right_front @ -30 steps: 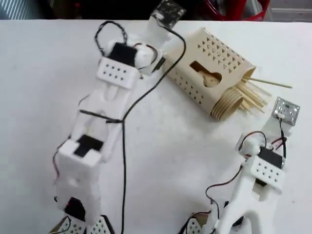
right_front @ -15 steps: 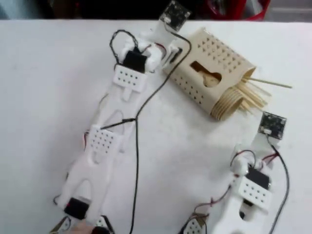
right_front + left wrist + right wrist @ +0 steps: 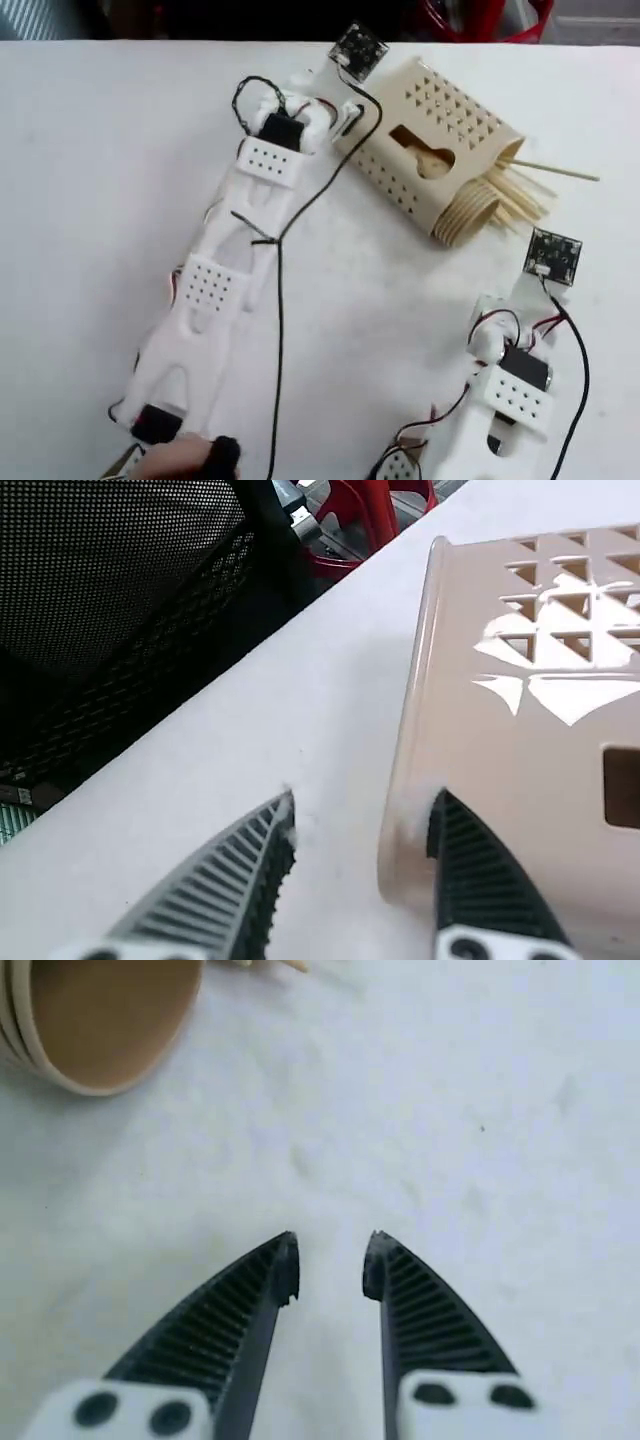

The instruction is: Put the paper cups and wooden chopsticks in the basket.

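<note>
basket [image 3: 430,150] on its side on the table [image 3: 90,150], mouth towards the right arm. paper cups [image 3: 470,215] stacked in the mouth, wooden chopsticks [image 3: 520,195] spilling out beside them, one sticking out far. left gripper [image 3: 362,810] wide open at basket's closed end, one finger at the wall, holding nothing. right gripper [image 3: 331,1255] part open, empty, over bare table near the cups

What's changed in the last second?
The left arm stretched out, bringing the left gripper, open, around the closed-end edge of the basket. The right gripper, open, pulled back from the paper cups toward its base. Basket, cups and wooden chopsticks lie as before.
</note>
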